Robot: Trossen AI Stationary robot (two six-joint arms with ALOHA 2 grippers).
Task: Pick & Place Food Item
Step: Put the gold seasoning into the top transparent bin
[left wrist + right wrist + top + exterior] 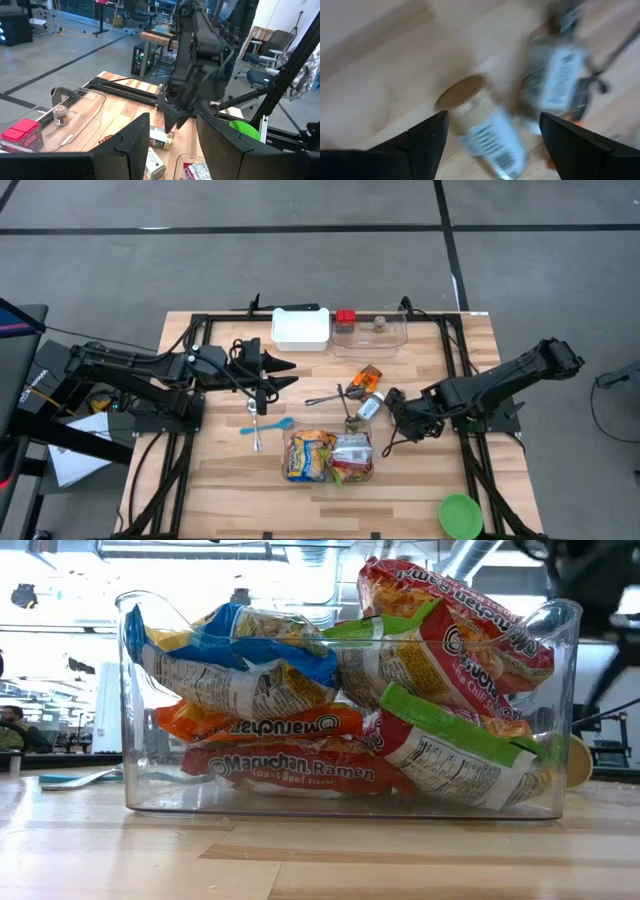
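From above, a wooden desk [420, 490] carries two dark arms. The right pincer [392, 412] is low beside a small jar [369, 407] lying on its side near the desk's middle, just above a clear bin [329, 457] packed with noodle packets. The left pincer [283, 373] hangs over the desk's left half, holding nothing. Counted here: one white container [300, 328], one clear tray [371, 333] at the far edge, one orange packet [369, 375], one blue spoon [267, 426], one green lid [460, 515], one metal utensil beside the spoon, and two crossed metal spoons near the jar.

At desk level, the bin fills the picture — roughly six ramen packets [290, 764] show, crinkly, light and soft, easily crushed.

From the left wrist, that arm's own fingers [131, 145] stand partly apart with nothing between them; the right arm shows beyond, over a jar [161, 137].

From the right wrist, the fingers [427, 131] are spread wide on either side of a jar with a tan lid [461, 92]; a second labelled jar [556, 82] lies just beside it — two in all. The jar looks rigid, smooth and probably slippery, likely to roll; I would take it across the labelled body, not the lid.
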